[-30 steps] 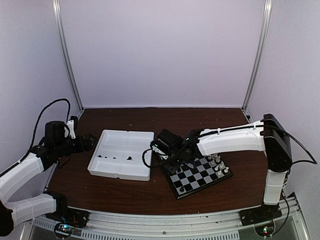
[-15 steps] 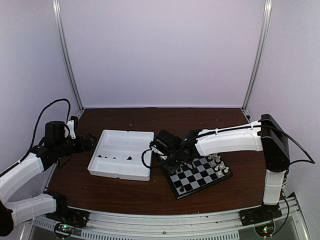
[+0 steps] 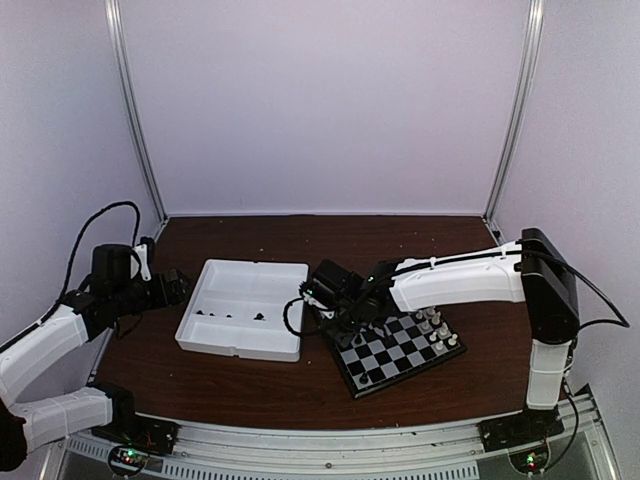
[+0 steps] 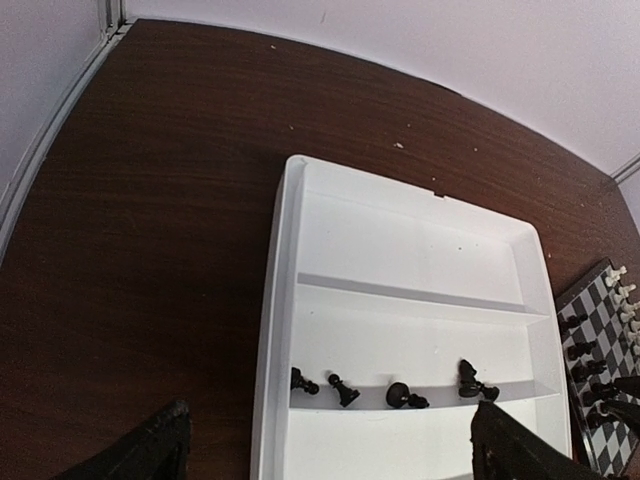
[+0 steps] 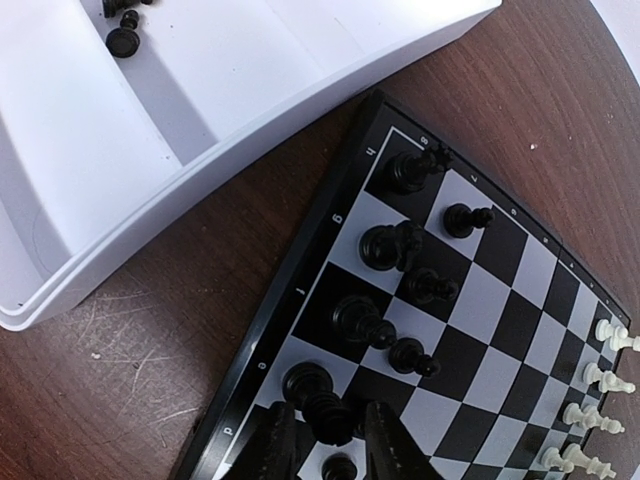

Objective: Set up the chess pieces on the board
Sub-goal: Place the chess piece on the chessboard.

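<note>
Right wrist view: right end effector (image 5: 328, 425) straddles a tiny black plastic chess piece (image 5: 320, 405) directly beneath on the small black-and-grey checkered board (image 5: 305, 290), likely seating it in line with its neighbours; clamped or slack, cannot tell; white partitioned plastic tray (image 5: 150, 200) ahead-left.

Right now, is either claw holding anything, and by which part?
Left claw: open, empty. Right claw flanks the upper body of a black chess piece on the board; whether it pinches cannot be told.
</note>
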Robot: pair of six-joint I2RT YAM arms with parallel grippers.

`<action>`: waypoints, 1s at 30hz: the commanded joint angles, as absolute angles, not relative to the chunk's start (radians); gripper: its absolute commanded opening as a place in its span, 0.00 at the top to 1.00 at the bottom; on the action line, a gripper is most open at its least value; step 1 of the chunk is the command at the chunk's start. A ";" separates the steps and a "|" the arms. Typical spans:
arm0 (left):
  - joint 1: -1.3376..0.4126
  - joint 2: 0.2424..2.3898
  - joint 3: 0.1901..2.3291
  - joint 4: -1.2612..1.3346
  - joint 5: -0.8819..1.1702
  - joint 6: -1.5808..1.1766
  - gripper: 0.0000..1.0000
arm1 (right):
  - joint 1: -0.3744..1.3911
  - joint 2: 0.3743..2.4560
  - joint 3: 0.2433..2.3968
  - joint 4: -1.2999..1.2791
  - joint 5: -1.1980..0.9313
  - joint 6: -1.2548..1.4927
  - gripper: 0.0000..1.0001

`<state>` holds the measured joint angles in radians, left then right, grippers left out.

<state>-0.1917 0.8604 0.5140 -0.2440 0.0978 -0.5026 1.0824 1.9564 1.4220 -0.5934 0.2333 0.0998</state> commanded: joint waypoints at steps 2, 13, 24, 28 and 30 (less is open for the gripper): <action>-0.196 0.854 0.531 -0.250 0.065 -0.539 0.02 | 1.089 1.932 1.448 -0.589 0.258 0.094 0.72; -0.196 0.836 0.560 -0.392 -0.002 -0.572 0.03 | 1.089 1.789 1.466 -0.563 0.191 0.080 0.64; -0.196 1.112 0.700 -0.545 0.171 -0.485 0.11 | 1.089 1.711 1.501 -0.576 0.117 0.066 0.60; -0.196 1.237 0.773 -0.576 0.153 -0.452 0.11 | 1.089 1.706 1.498 -0.574 0.110 0.048 0.59; -0.196 1.289 0.806 -0.583 0.130 -0.439 0.11 | 1.088 1.705 1.500 -0.570 0.103 0.038 0.59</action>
